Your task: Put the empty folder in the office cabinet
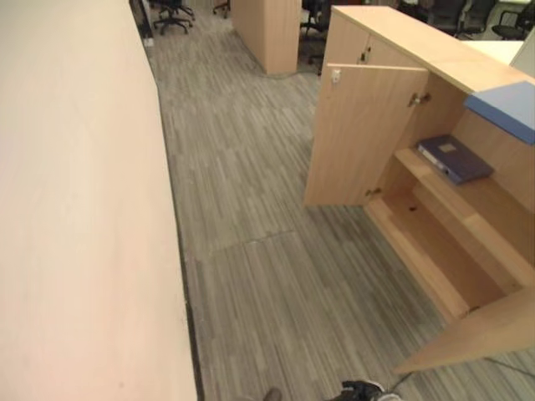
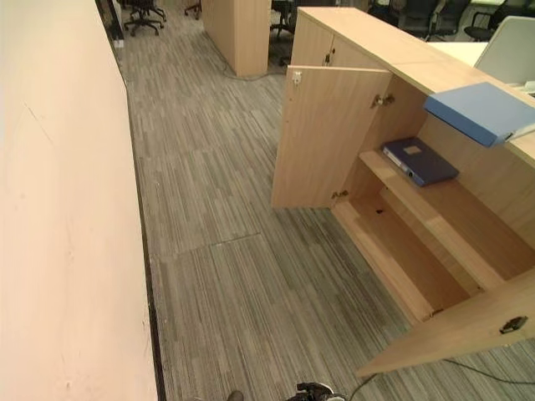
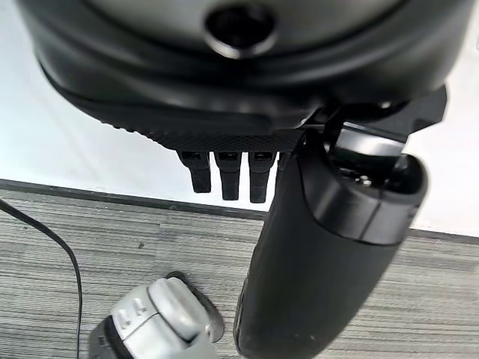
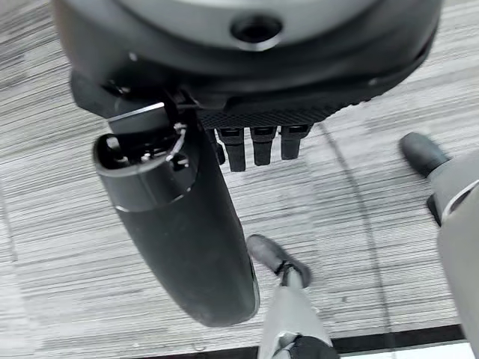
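A pale wall (image 1: 75, 209) runs along the left, beside the grey striped carpet floor (image 1: 251, 276). To the right stands the wooden office cabinet (image 2: 435, 251) with both doors swung open, the far door (image 2: 322, 138) standing out over the floor. A dark blue folder (image 2: 420, 160) lies flat on the cabinet's upper shelf (image 2: 435, 205). A lighter blue folder (image 2: 476, 110) rests on the cabinet top, at its front edge. The left robot hand (image 3: 224, 172) and the right robot hand (image 4: 258, 146) hang over the floor, fingers straight, holding nothing.
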`<state>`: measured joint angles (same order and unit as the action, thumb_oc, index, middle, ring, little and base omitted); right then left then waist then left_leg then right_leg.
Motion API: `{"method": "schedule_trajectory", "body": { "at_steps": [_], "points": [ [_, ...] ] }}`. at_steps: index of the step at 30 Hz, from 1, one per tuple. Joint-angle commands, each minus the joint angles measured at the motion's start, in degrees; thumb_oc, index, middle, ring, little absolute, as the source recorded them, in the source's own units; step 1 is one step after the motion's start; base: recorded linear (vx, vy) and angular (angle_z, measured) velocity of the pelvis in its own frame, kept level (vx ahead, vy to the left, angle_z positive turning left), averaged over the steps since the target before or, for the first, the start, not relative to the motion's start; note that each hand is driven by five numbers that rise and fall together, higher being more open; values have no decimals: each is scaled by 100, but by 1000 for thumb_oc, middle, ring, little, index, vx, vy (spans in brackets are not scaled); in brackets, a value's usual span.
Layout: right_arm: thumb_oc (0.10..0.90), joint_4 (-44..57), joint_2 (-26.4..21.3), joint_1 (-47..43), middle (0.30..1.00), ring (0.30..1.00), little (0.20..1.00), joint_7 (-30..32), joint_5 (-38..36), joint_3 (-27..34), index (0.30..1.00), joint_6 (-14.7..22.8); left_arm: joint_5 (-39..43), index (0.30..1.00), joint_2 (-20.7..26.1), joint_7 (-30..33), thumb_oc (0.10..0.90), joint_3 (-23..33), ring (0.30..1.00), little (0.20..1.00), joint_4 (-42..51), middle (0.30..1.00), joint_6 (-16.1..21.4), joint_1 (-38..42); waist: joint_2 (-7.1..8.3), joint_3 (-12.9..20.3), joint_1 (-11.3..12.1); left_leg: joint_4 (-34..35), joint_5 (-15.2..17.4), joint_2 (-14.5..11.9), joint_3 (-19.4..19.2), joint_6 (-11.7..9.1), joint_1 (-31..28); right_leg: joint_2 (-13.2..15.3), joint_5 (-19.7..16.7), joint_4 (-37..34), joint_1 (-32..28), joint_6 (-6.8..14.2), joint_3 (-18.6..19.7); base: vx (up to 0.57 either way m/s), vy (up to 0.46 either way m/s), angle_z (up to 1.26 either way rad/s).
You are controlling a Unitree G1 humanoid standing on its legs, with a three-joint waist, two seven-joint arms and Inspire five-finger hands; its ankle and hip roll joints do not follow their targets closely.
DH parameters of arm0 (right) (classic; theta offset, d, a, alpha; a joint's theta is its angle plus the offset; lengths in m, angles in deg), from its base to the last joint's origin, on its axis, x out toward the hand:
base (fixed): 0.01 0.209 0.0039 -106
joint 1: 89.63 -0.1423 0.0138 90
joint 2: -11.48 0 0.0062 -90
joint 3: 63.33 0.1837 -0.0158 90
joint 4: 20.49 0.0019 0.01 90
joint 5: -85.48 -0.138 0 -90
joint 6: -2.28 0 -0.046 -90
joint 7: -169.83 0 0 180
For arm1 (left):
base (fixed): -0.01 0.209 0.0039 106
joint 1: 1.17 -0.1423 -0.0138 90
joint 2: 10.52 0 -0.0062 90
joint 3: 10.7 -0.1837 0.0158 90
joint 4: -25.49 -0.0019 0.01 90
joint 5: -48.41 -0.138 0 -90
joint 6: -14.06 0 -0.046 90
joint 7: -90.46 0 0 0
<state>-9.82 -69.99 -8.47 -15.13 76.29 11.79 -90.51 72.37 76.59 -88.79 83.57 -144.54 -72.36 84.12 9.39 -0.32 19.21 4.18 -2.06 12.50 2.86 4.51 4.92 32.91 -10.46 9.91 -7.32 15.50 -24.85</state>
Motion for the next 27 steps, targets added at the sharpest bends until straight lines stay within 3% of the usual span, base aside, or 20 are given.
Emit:
{"method": "schedule_trajectory", "body": {
  "at_steps": [1, 2, 3, 4, 5, 6, 7, 9, 10, 11, 13, 14, 16, 17, 19, 21, 22, 24, 27],
  "points": [
    [800, -145, -470, 7, 900, 900, 900, 31, 67, -8, 900, 13, -342, 900, 389, 73, 800, 137, 900, 900, -270, 900, 28, -254, -378, 31, 123, 82, 197, -159, 298, -45, 156, 446, -1946, 936, -268, -50, -331, 164, 178, 3],
    [800, -72, -501, -24, 900, 900, 900, 53, 7, 6, 900, 36, -299, 900, 429, 85, 800, 207, 900, 900, -255, 900, 16, -334, -435, -20, 108, 82, 291, -125, 249, 37, -31, 582, -1950, 1272, -35, -50, -363, 153, 164, 0],
    [800, 5, -497, -53, 900, 900, 900, 47, -35, -18, 900, 51, -267, 900, 449, 99, 800, 245, 900, 900, -244, 900, 20, -358, -477, -63, 84, 82, 303, -129, 226, 81, -111, 465, -1912, 1305, 135, -50, -273, 216, 229, -21],
    [800, 115, -510, -76, 900, 900, 900, 64, -75, -44, 900, 88, -203, 900, 451, 120, 800, 298, 900, 900, -216, 900, 43, -386, -557, -124, 36, 82, 325, -139, 226, 142, -227, 252, -1465, 1441, 449, -50, -141, 106, 109, -32],
    [800, 120, -514, -75, 900, 900, 900, 66, -78, -52, 900, 85, -202, 900, 445, 121, 800, 304, 900, 900, -215, 900, 43, -389, -560, -126, 58, 82, 339, -152, 200, 133, -227, 254, -1423, 1496, 498, -50, -90, 120, 133, -40],
    [800, 236, -568, -190, 900, 900, 900, 167, -151, -49, 900, 141, 2, 900, 377, 163, 800, 371, 900, 900, -99, 900, 68, -432, -854, -360, -80, 82, 316, -272, 228, 182, -537, -391, -286, 1834, 1409, -318, 101, 85, 96, -33],
    [800, 255, -596, -249, 900, 900, 900, 221, -214, -30, 900, 166, 81, 900, 366, 204, 800, 376, 900, 900, -59, 900, 86, -445, -944, -527, -234, 82, 321, -285, 240, 204, -780, -866, -112, 1817, 1880, -412, 148, 139, 80, -60],
    [800, 258, -626, -337, 900, 900, 900, 287, -320, -32, 900, 198, 119, 900, 314, 220, 800, 384, 900, 900, 9, 900, 105, -471, -936, -804, -457, 42, 399, -214, 318, 212, -1184, -1677, -160, 1167, 2265, -428, 197, 126, -23, -44],
    [800, 255, -623, -344, 900, 900, 900, 288, -322, -38, 900, 199, 118, 900, 313, 221, 800, 392, 900, 900, 11, 900, 104, -471, -959, -824, -456, 48, 411, -242, 315, 205, -1217, -1716, -174, 1118, 2212, -434, 184, 147, -46, -19],
    [800, 225, -640, -358, 900, 900, 900, 311, -359, -29, 900, 217, 88, 900, 294, 227, 800, 389, 900, 900, 31, 900, 122, -450, -861, -949, -568, -227, 660, -128, 361, 231, -1317, -2125, -387, 474, 2269, -382, 126, 181, -55, -6],
    [800, 182, -683, -320, 900, 900, 900, 317, -397, 25, 900, 219, 10, 900, 313, 159, 800, 403, 900, 900, 23, 900, 115, -381, -668, -1031, -708, -538, 971, 120, 489, 257, -1415, -2529, -848, -275, 2536, -217, 83, 334, -69, 46],
    [800, 176, -730, -184, 900, 900, 900, 283, -456, 128, 900, 215, -20, 900, 336, 106, 800, 430, 900, 900, -6, 900, 83, -329, -552, -1045, -829, -929, 1207, 318, 599, 190, -1377, -2547, -1126, -696, 2598, -139, 42, 401, -85, 84],
    [800, 201, -808, 46, 900, 900, 900, 255, -513, 263, 900, 226, -51, 900, 322, 63, 800, 500, 900, 900, -69, 900, 57, -310, -465, -1055, -849, -1372, 1565, 528, 715, 133, -1393, -2273, -994, -848, 2481, -222, -139, 378, -81, 78],
    [800, 191, -837, 205, 900, 900, 900, 244, -506, 340, 900, 234, -119, 900, 292, 37, 800, 513, 900, 900, -146, 900, 34, -338, -469, -1011, -867, -1587, 1809, 536, 759, 53, -1451, -2274, -760, -960, 2312, -343, -279, 246, -56, 82],
    [800, 158, -845, 342, 900, 900, 900, 228, -468, 402, 900, 223, -116, 900, 251, 18, 800, 591, 900, 900, -182, 900, 17, -383, -478, -973, -879, -1660, 1958, 524, 821, 41, -1541, -2224, -642, -887, 2247, -440, -401, 288, -89, 73],
    [800, -119, -780, 651, 900, 900, 900, 115, -279, 414, 900, 130, -267, 900, 85, -84, 800, 565, 900, 900, -236, 900, -46, -533, -556, -686, -937, -1432, 2061, 213, 1003, -49, -1839, -2245, -267, -895, 1996, -692, -606, 368, -140, 55],
    [800, -122, -782, 658, 900, 900, 900, 113, -277, 413, 900, 133, -270, 900, 83, -84, 800, 563, 900, 900, -232, 900, -48, -543, -567, -675, -944, -1413, 2062, 196, 1014, -55, -1853, -2257, -255, -898, 1986, -697, -620, 188, -95, 68],
    [800, -116, -770, 839, 900, 900, 900, 81, -418, 485, 900, 184, -336, 900, -2, -116, 800, 392, 900, 900, -195, 900, -27, -520, -614, -413, -1100, -974, 1922, -141, 1137, -109, -2033, -2428, 31, -920, 1917, -843, -753, 216, -136, 58],
    [800, -68, -767, 883, 900, 900, 900, 103, -506, 452, 900, 218, -246, 900, -17, -82, 800, 293, 900, 900, -3, 900, 29, -411, -649, -350, -1204, -678, 1807, -347, 1198, -153, -2073, -2540, 198, -875, 1952, -898, -860, 120, -115, 36]
  ]
}}
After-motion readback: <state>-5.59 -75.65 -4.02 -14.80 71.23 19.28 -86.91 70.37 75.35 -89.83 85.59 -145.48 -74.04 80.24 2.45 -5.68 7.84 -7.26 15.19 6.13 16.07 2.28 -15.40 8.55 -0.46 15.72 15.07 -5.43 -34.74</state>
